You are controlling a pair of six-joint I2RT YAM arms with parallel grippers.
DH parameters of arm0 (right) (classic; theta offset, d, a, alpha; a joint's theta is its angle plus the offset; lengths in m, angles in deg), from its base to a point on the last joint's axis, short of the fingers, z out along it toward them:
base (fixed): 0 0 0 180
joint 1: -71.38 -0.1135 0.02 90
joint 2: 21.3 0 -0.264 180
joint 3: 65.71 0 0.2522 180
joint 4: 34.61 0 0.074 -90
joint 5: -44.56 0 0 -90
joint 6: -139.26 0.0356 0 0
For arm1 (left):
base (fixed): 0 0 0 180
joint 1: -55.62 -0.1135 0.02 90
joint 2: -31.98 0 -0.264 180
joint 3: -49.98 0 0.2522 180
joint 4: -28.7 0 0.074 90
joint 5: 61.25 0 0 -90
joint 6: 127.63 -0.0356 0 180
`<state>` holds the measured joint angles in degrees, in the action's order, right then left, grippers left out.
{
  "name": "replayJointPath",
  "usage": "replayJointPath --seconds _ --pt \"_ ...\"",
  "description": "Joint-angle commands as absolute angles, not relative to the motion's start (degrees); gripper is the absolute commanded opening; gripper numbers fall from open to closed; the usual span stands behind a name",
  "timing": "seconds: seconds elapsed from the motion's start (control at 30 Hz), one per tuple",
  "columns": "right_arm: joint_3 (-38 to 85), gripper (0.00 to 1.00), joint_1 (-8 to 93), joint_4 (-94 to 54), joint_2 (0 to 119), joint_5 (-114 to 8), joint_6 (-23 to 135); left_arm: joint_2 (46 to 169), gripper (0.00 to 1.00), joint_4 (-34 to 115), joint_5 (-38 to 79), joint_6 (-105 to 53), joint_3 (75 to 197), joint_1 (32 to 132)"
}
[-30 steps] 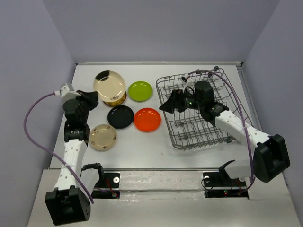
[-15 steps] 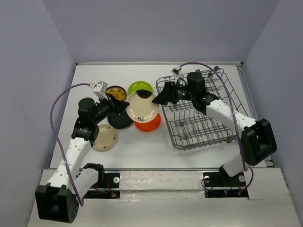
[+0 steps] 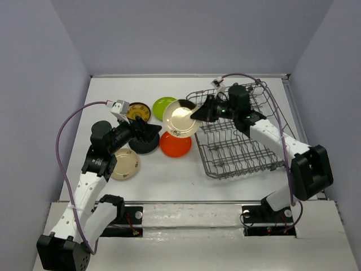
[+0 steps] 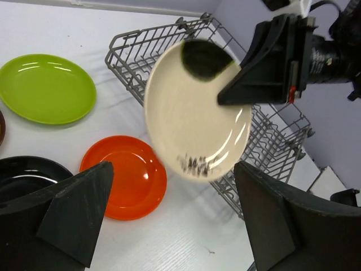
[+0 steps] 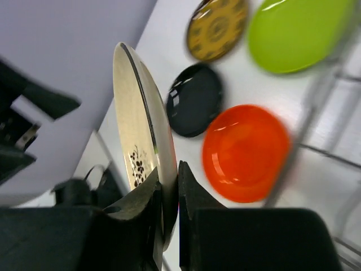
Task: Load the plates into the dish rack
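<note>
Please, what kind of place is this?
Probably a robot test cell, not a home kitchen: plain walls enclose a white table, the left arm and right arm are mounted at its near edge, and the right end effector holds a cream plate by a wire dish rack.

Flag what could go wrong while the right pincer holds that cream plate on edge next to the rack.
Slip: the right pincer pinches only the rim of the cream plate, so it could pivot or drop onto the orange plate beneath. Snag: the plate hangs outside the dish rack and may clip its wires going in. Bump: the open left pincer sits close to the plate.
</note>
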<state>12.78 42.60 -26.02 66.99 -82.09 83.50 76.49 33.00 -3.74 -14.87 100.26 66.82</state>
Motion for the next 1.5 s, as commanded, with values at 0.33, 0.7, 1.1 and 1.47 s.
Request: replayJointPath --seconds 0.33,0.7,1.1,1.47 --pt "4.9 0.07 63.5 -20.1 49.5 -11.5 57.8 70.0 0.99 44.4 10.3 -25.4 104.6 83.9" --pt "-0.4 0.07 72.8 -26.1 53.8 -21.7 42.1 64.2 0.99 45.2 13.9 -25.5 104.2 91.7" --pt "-0.9 0.07 73.3 -23.0 59.5 -26.5 40.0 62.5 0.99 46.2 16.4 -25.8 104.4 93.9" --pt "-0.4 0.24 73.3 -21.8 64.0 -28.7 41.9 65.1 0.99 48.2 23.5 -24.5 104.8 94.1"
